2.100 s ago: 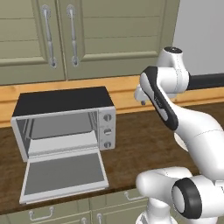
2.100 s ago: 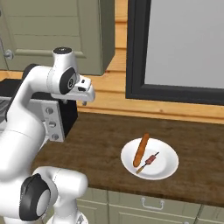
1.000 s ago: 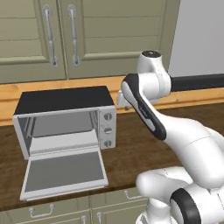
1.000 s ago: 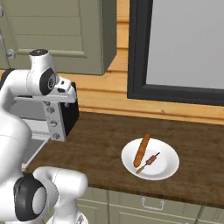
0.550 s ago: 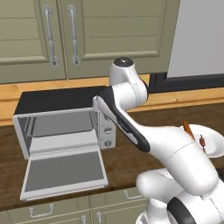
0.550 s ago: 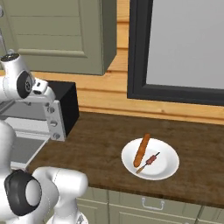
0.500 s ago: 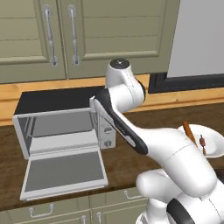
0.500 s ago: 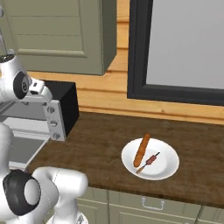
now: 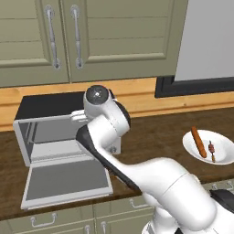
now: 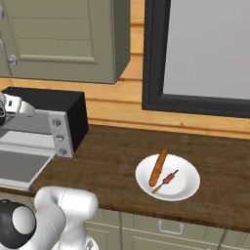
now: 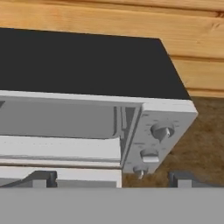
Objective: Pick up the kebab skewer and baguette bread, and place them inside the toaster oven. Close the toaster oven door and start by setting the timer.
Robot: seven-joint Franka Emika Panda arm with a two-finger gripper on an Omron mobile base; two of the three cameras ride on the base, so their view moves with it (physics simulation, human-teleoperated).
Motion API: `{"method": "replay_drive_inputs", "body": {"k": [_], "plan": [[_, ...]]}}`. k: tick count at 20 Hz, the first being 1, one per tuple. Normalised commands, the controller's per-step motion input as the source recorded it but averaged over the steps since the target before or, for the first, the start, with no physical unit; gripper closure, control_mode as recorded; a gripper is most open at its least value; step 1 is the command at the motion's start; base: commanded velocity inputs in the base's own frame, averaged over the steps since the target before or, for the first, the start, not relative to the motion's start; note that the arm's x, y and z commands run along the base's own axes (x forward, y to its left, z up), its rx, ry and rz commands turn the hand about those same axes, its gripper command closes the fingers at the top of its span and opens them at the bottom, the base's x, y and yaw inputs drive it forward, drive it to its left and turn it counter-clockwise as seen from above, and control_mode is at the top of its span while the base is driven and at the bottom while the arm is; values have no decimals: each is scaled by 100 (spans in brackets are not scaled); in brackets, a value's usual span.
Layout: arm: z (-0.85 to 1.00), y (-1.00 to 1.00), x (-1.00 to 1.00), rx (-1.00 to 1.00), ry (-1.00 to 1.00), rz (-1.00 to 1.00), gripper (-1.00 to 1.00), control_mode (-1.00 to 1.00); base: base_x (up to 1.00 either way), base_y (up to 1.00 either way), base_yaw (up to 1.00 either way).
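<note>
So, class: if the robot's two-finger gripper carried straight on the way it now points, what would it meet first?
Probably the boxy silver-grey toaster oven: the open gripper points at its front, near the pillar between cavity and knob panel. Depth is unclear.

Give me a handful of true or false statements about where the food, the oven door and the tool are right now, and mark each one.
1. The toaster oven door is dropped open. True.
2. The baguette bread already lies inside the toaster oven. False: it lies on the white plate.
3. The kebab skewer lies beside the baguette on that plate. True.
4. The tool is clamped on the skewer. False: its tips stand wide apart and hold nothing, facing the oven's knob panel.
5. The plate sits left of the oven. False: it sits to its right.
</note>
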Motion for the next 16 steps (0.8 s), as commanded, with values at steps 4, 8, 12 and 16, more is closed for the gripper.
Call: {"method": "replay_drive_inputs", "body": {"k": [4, 8, 12, 16], "plan": [[-4, 40, 0, 0, -23, -2, -100, -100, 0, 0, 0], [-7, 56, 14, 0, -8, 0, -100, -100, 0, 0, 0], [-26, 44, 30, 0, 0, 0, -100, -100, 0, 0, 0], [-36, 34, 4, 0, 0, 0, -100, -100, 0, 0, 0]]}}
